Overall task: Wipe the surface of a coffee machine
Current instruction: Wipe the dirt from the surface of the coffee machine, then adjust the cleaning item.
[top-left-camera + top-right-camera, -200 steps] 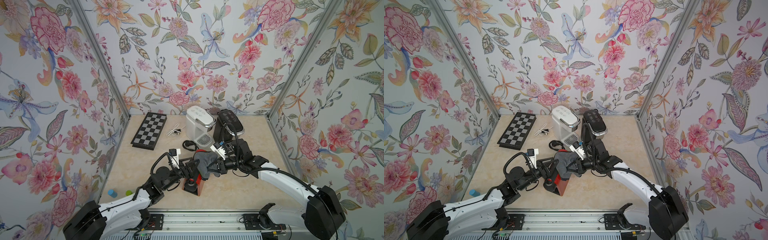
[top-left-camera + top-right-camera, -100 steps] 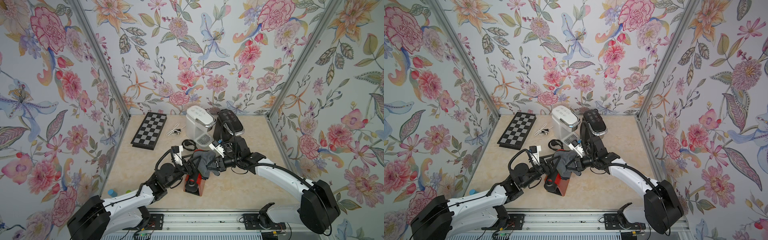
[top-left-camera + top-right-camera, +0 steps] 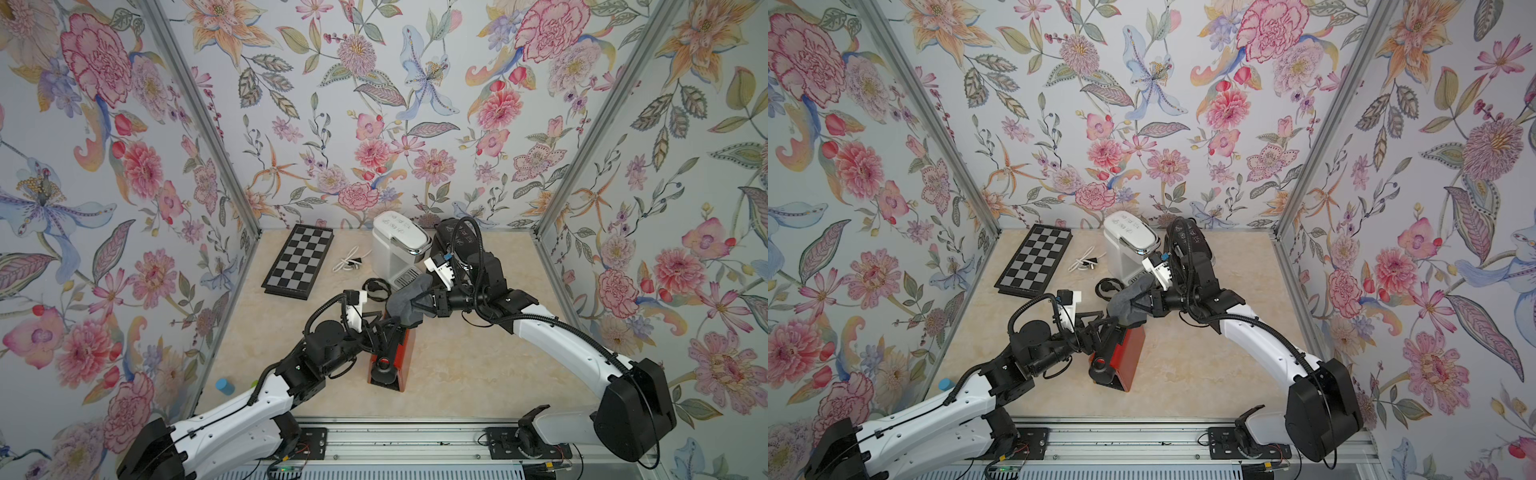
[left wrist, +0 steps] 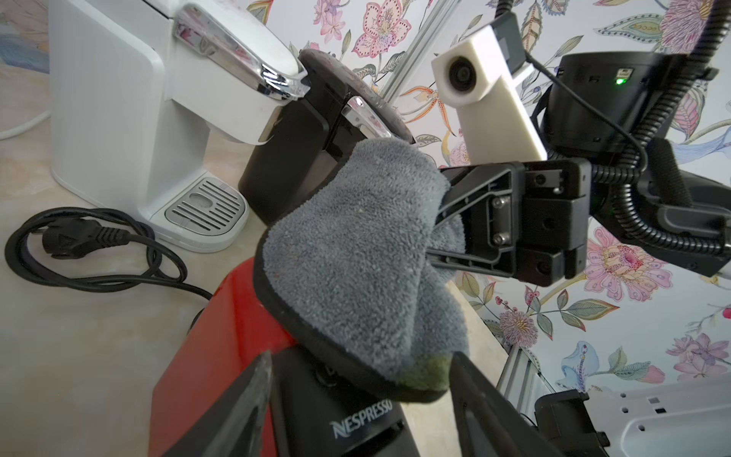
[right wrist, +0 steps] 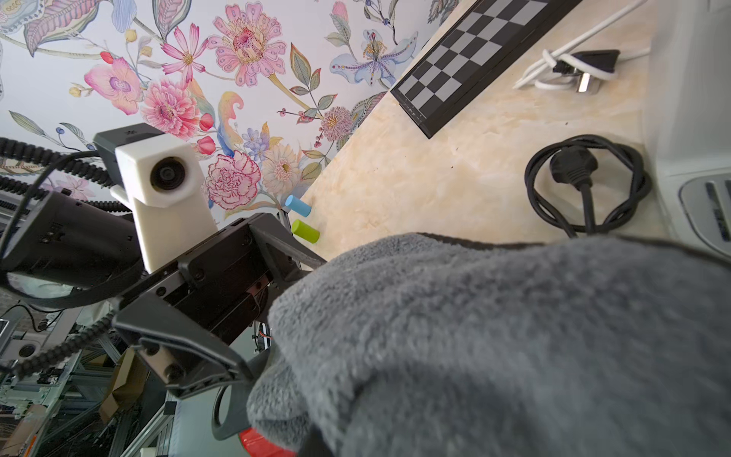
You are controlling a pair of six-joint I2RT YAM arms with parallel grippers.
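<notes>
Since a second ago the left gripper has barely moved, and the right gripper (image 3: pixel 417 306) has carried the grey cloth (image 3: pixel 403 301) slightly farther. Its jaws are clamped on the cloth, fingertips buried in the folds, which drapes onto the far end of the red coffee machine (image 3: pixel 406 353) at centre. The left gripper (image 3: pixel 384 328) stands spread astride that machine's black head without pinching it. Behind, the right arm hides much of a black machine (image 3: pixel 451 232).

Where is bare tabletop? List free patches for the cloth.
Free: tabletop between the red coffee machine and the right wall; also in front of the chessboard, by the left wall. Crowded: around the white machine, black cord and cloth.
</notes>
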